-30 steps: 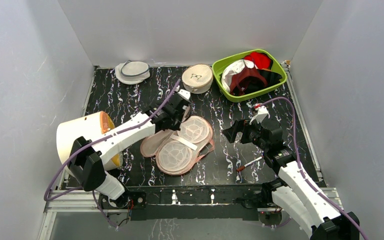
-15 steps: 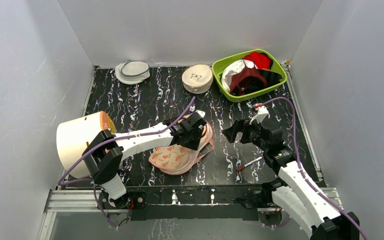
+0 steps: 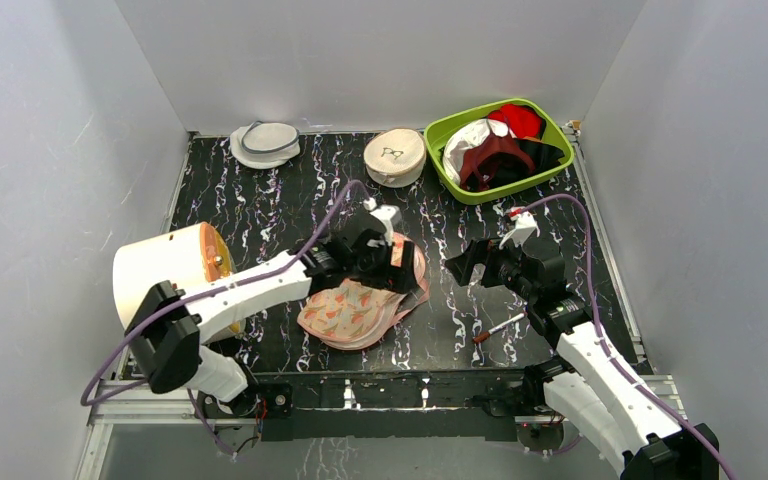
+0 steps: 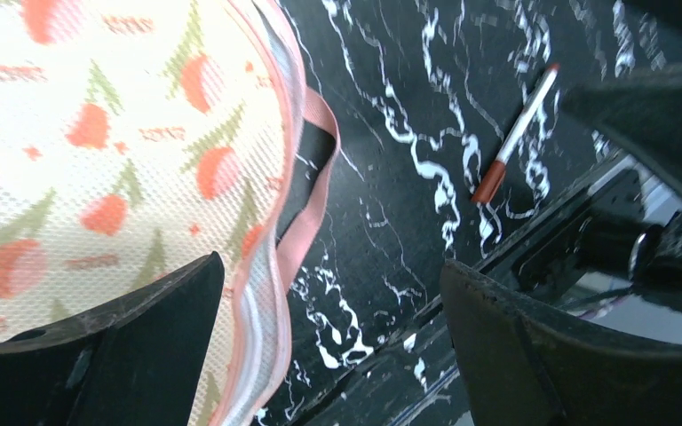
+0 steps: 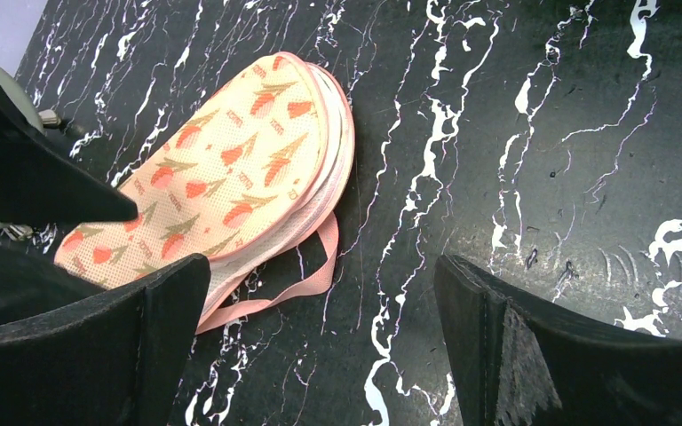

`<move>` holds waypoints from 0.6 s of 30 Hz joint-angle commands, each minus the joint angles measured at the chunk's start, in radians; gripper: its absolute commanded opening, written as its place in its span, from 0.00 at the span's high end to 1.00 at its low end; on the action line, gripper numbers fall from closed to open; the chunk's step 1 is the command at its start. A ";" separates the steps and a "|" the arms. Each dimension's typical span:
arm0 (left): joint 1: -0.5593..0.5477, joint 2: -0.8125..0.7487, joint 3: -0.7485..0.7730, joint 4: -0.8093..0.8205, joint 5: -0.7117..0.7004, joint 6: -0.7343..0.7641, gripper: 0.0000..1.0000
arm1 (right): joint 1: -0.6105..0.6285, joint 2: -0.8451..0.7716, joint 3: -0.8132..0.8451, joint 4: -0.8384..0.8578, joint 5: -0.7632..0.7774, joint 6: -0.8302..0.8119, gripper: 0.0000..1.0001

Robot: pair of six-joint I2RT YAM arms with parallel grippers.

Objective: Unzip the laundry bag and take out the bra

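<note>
The laundry bag [image 3: 352, 310] lies folded shut at the front middle of the table, leaf print facing up. The same laundry bag [image 4: 98, 133] fills the upper left of the left wrist view, and in the right wrist view the laundry bag [image 5: 222, 177] shows its pink strap loop [image 5: 293, 284] flat on the table. My left gripper [image 3: 398, 262] hovers open over the bag's right end; nothing sits between the left gripper [image 4: 333, 346] fingers. My right gripper [image 3: 467, 265] hangs open to the right of the bag, and the right gripper [image 5: 320, 346] is empty. The dark maroon bra [image 3: 495, 160] lies in the green bin.
The green bin [image 3: 552, 168] at the back right also holds white, red and black garments. A round cream case [image 3: 394, 157] and a mesh pouch [image 3: 265, 143] sit along the back. A large cream cylinder [image 3: 165, 270] lies at left. A red-tipped pen [image 3: 498, 326] lies near the right arm.
The bag lay open with its mesh lining up; the left gripper swung the upper half over so the print faces up, then opened and let go. The right arm stayed still.
</note>
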 commanded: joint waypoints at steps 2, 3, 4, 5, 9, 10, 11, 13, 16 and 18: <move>0.085 -0.076 -0.127 0.128 0.132 -0.075 0.09 | -0.001 0.002 -0.001 0.061 0.007 -0.004 0.02; 0.086 -0.063 -0.176 0.205 0.169 -0.101 0.09 | -0.001 0.003 0.000 0.060 0.007 -0.004 0.02; 0.086 -0.044 -0.211 0.273 0.214 -0.133 0.09 | -0.001 0.003 0.000 0.060 0.006 -0.003 0.02; 0.086 -0.016 -0.242 0.344 0.262 -0.165 0.12 | -0.001 0.002 -0.001 0.060 0.004 -0.002 0.02; 0.086 0.068 -0.356 0.604 0.359 -0.278 0.28 | -0.001 -0.002 -0.003 0.055 0.002 0.003 0.02; 0.082 0.075 -0.370 0.643 0.357 -0.288 0.31 | -0.001 -0.004 -0.003 0.054 0.001 0.003 0.02; 0.076 0.079 -0.376 0.660 0.348 -0.289 0.33 | -0.001 -0.003 -0.004 0.056 0.001 0.004 0.02; 0.061 0.080 -0.360 0.626 0.314 -0.269 0.34 | -0.001 0.000 -0.004 0.059 0.000 0.005 0.02; 0.041 0.057 -0.328 0.529 0.234 -0.213 0.35 | -0.001 0.013 -0.003 0.060 0.002 0.005 0.02; 0.029 0.035 -0.317 0.486 0.188 -0.174 0.35 | -0.001 0.021 -0.001 0.063 0.001 0.007 0.02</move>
